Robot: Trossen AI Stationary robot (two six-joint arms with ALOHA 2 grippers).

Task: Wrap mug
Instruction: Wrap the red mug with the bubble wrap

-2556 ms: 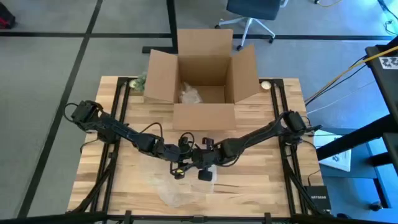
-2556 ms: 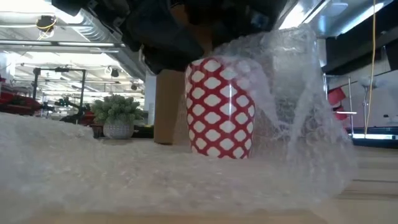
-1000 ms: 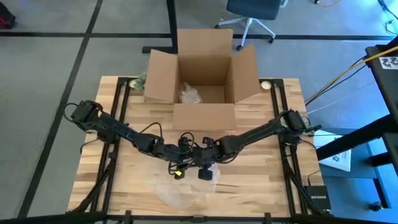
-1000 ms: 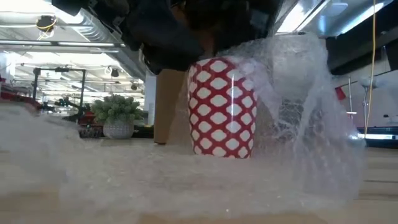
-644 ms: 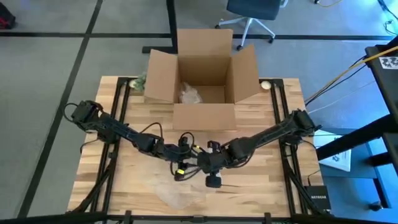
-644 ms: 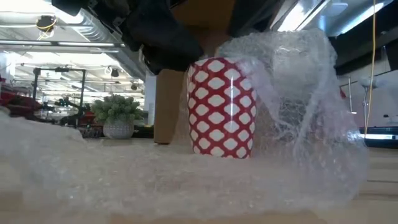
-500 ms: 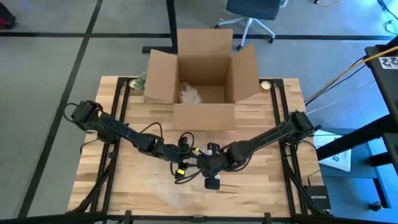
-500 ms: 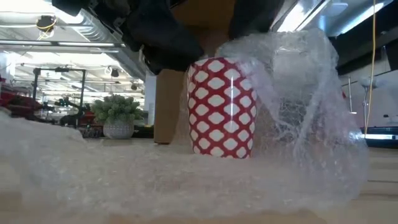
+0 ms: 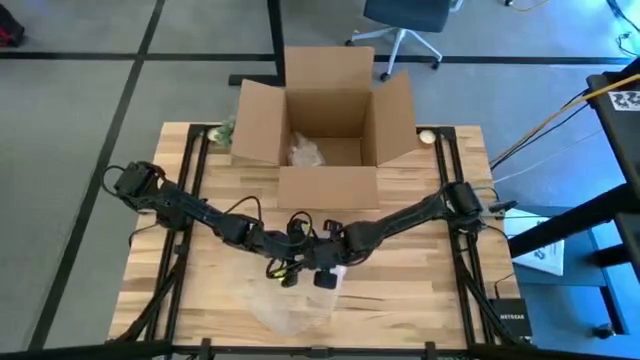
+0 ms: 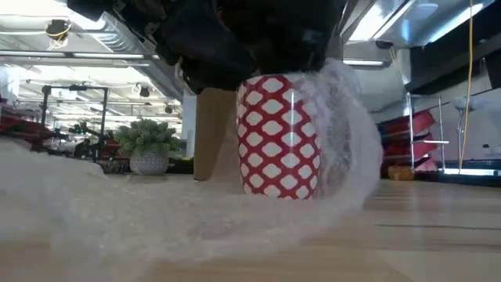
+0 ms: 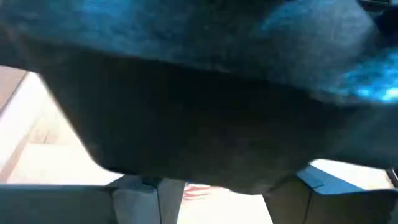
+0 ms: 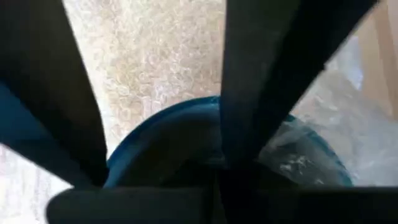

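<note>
A red mug with white diamonds stands upright on clear bubble wrap in the middle of the table. One flap of the wrap rises against the mug's right side up to its rim. Both grippers hang over the mug and hide it in the high view. My left gripper is at the mug's left rim. My right gripper is above the mouth. In the right wrist view its fingers stand apart over the blue rim and the wrap. My left gripper comes down onto the mug at the left side of its rim. Its own dark body hides the place of contact, so the kind of hold does not show. The mug stands upright on the wrap. My right gripper points down over the mug's mouth; one finger crosses the rim beside the wrap flap. Whether it touches wrap or mug, I cannot tell.
An open cardboard box stands at the table's far edge with crumpled wrap inside. A small potted plant sits at the far left and a small round thing at the far right. More wrap spreads toward the near edge.
My right gripper swung out toward the near right, then came back over the mug. The wrap flap, which stood tall and puffed out to the mug's right, now lies drawn in against the mug's side. The mug and my left gripper have kept still.
</note>
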